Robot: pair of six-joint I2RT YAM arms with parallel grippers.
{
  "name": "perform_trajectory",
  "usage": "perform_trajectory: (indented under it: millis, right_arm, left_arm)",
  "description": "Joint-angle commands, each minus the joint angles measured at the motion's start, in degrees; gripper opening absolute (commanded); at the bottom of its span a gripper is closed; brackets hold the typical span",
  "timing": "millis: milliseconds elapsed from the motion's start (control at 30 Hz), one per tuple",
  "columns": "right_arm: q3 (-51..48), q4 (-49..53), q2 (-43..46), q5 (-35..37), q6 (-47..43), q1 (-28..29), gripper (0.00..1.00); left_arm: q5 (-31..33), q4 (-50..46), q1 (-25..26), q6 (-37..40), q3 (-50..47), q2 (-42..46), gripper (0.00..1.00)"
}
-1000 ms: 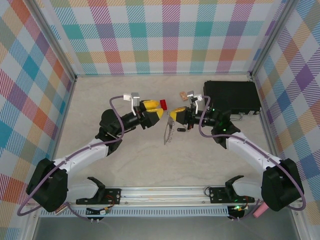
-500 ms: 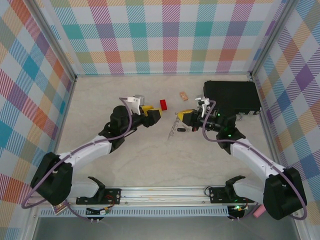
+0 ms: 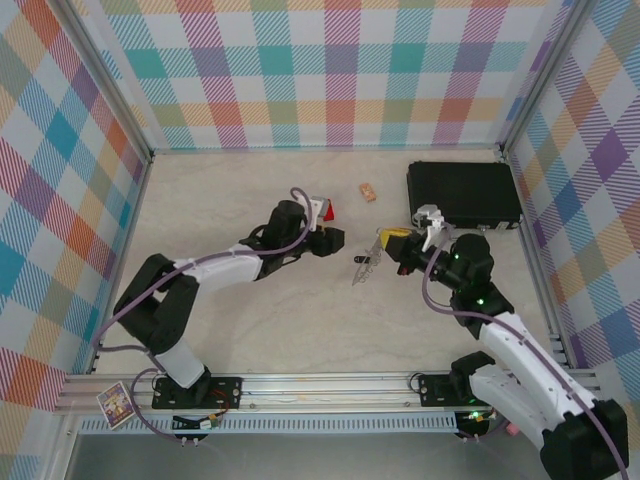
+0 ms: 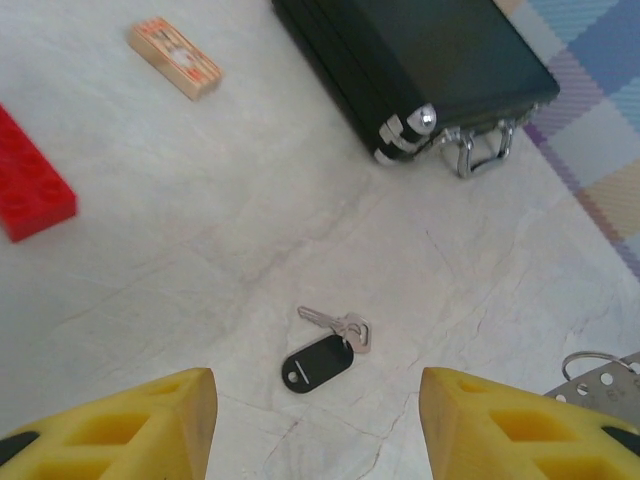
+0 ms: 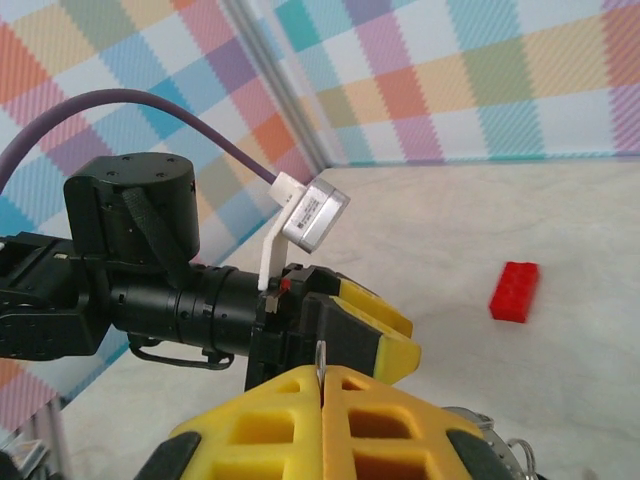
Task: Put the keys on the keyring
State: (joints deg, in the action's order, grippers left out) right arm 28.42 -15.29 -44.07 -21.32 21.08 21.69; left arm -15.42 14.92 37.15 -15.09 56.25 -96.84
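Note:
The keys [image 4: 325,352], a small silver blade joined to a black oval tag, lie flat on the table. My left gripper [image 4: 318,390] hovers just short of them, open, its yellow fingers [image 4: 140,430] wide apart with nothing between. In the top view the left gripper [image 3: 330,241] faces my right gripper [image 3: 383,246] across a small gap. The right gripper [image 5: 322,372] is shut on the thin edge of the grey keyring [image 3: 367,266], which hangs tilted below it. A corner of the keyring [image 4: 600,378] with a wire loop shows in the left wrist view.
A black case [image 3: 462,193] with metal latches lies at the back right. A red block [image 3: 327,209] sits just behind the left gripper, and a small tan block [image 3: 369,190] lies further back. Checked walls close in the table.
The left arm has stretched out to the right, bringing its gripper closer to the keys, with its jaws slightly narrower. The right gripper has drawn back to the right, still holding the keyring.

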Motion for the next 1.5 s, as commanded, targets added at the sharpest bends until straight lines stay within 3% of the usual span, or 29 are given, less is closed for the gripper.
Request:
perform_trajectory:
  millis: [0, 167, 500, 833, 1467]
  right_arm:
    - [-2.3, 3.7, 5.7, 8.1, -1.5, -0.3, 0.00]
    - [-3.6, 7.5, 10.2, 10.2, -2.2, -0.5, 0.00]
    - [-3.4, 8.3, 10.1, 11.3, -1.8, -0.8, 0.00]
    - [-3.5, 8.0, 9.8, 11.2, -1.4, -1.0, 0.00]
    - [-4.2, 6.3, 9.2, 9.1, -0.5, -1.4, 0.00]
  left_arm:
    - [-3.0, -5.0, 1.7, 4.9, 4.3, -3.3, 0.53]
    - [-5.3, -9.4, 4.1, 9.1, 10.3, -8.5, 0.45]
    - [-7.3, -18.0, 7.1, 14.5, 20.8, -18.2, 0.36]
    - [-4.5, -22.1, 8.4, 18.3, 27.8, -25.3, 0.36]
    - [-1.5, -25.6, 8.8, 20.2, 33.0, -30.3, 0.37]
